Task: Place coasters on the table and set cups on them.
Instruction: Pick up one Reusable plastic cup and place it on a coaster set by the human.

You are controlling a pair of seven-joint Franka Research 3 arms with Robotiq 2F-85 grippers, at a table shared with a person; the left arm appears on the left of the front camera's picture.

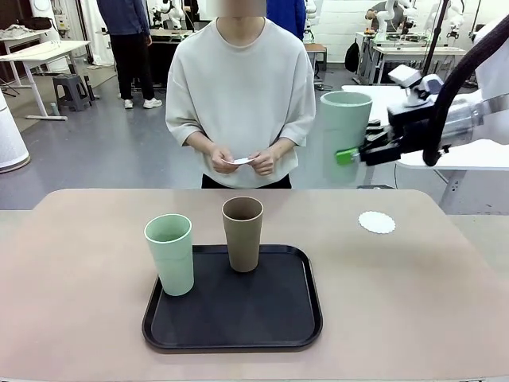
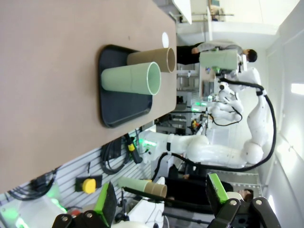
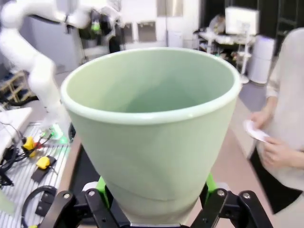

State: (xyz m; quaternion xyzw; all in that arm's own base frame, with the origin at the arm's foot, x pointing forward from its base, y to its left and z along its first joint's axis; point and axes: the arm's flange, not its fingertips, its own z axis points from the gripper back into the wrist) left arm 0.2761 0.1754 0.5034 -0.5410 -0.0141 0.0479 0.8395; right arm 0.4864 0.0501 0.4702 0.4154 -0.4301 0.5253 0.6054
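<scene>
My right gripper is shut on a pale mint cup, holding it upright in the air above the table's far right. In the right wrist view that cup stands between the green pads. One white coaster lies on the table below the held cup. A second mint cup and a brown cup stand on the black tray. The person holds another coaster in both hands. My left gripper is open and empty, off the table's side, looking at the tray from afar.
The person stands at the far edge, hands over the table's rim. The tray takes up the middle front. Bare tabletop lies to the left and to the right around the coaster. A white table stands behind my right arm.
</scene>
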